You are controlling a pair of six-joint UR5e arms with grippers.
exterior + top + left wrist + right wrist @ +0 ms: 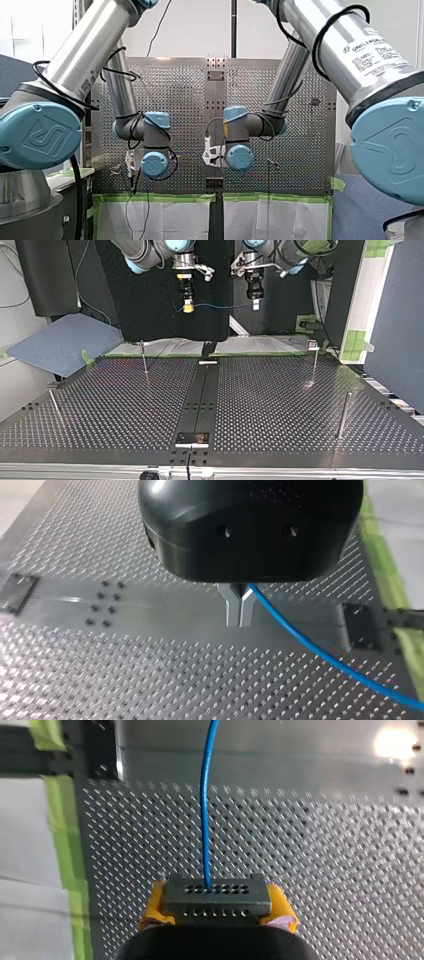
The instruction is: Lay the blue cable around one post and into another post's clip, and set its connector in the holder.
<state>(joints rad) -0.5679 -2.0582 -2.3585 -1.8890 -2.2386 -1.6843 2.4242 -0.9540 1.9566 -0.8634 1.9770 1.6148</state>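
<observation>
Aloft, connector between my right fingers

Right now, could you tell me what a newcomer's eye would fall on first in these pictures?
The blue cable hangs in the air between my right claw and my left claw, high above the perforated table. The right claw pinches the grey connector between yellow pads; the left's metal fingers are shut on the cable.
</observation>
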